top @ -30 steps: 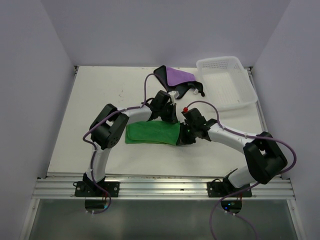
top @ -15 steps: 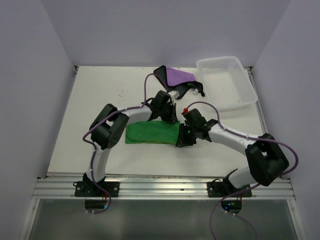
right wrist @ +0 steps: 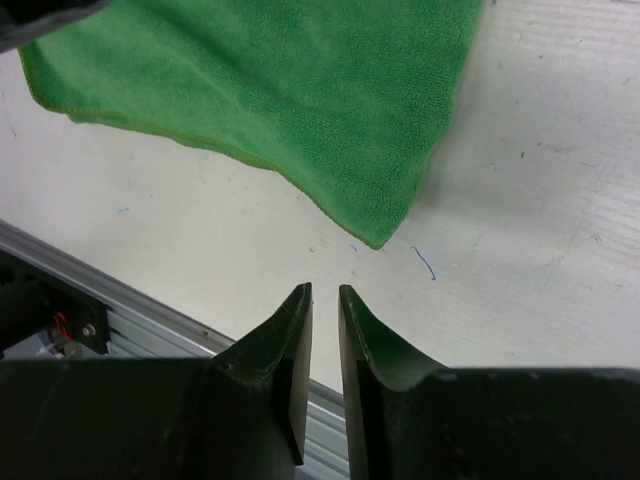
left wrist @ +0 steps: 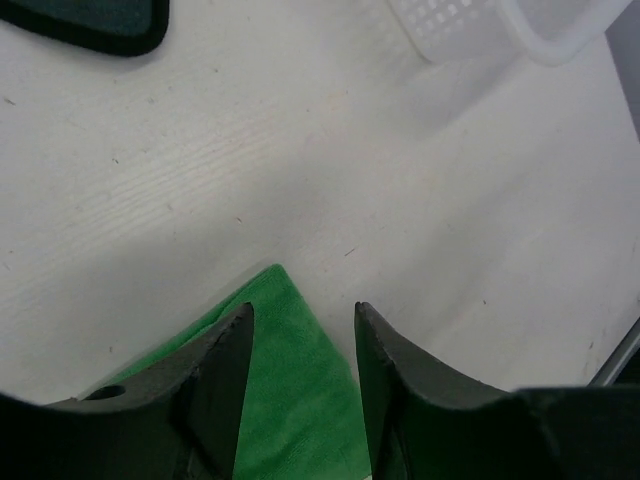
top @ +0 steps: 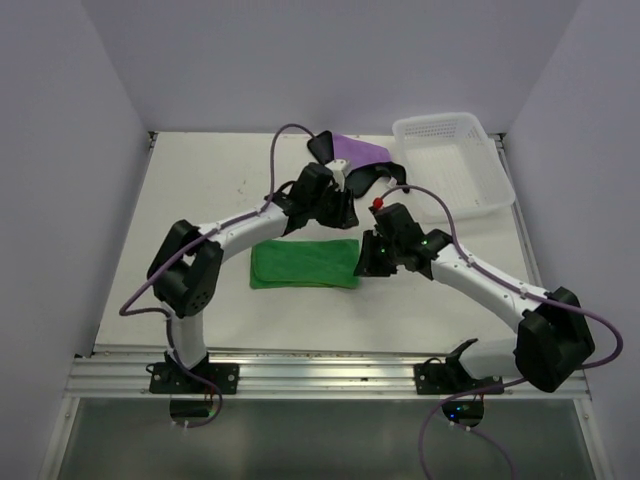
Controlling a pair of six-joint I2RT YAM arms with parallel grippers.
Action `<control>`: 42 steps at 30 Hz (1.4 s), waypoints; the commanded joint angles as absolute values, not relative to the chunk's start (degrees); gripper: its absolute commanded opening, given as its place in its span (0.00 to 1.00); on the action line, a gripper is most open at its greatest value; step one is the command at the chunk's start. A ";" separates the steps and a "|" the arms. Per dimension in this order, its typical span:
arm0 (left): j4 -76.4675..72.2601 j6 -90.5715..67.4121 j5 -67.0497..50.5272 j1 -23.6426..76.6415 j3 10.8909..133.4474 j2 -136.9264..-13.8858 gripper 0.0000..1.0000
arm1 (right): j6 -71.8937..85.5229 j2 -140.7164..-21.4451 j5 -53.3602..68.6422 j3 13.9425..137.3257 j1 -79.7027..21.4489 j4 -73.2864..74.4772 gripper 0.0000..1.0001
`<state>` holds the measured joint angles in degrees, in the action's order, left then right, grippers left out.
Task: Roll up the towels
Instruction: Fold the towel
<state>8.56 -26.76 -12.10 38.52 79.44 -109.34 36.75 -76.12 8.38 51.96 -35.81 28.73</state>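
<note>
Jaws of the left gripper point(top: 338, 212) stand parted just behind the green towel point(top: 303, 264), the right gripper point(top: 367, 257) off its right end, the purple towel point(top: 356, 150) farther behind. Left wrist: that green corner shows between the parted fingers point(left wrist: 222, 372), ungripped. Right wrist: jaws a slit apart, empty, short of the green towel

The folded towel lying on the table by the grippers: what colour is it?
Bright green. The towel shows best in the right wrist view.

Tally from my station
I count one green towel point(top: 303, 264), one purple towel point(top: 358, 152), one white lattice basket point(top: 437, 120) upper right.
</note>
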 commanded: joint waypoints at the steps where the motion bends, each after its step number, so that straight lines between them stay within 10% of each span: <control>1: 10.19 -25.22 -9.06 37.44 77.61 -102.49 0.50 | 35.77 -76.55 5.89 55.28 -34.81 29.45 0.20; 19: 16.44 -31.02 -2.46 29.71 40.18 -62.86 0.52 | 32.52 -101.67 2.82 70.93 -31.20 25.93 0.11; 42: 18.81 -35.51 11.25 29.71 30.15 -60.91 0.49 | 30.59 -113.47 3.95 73.56 -30.59 25.23 0.09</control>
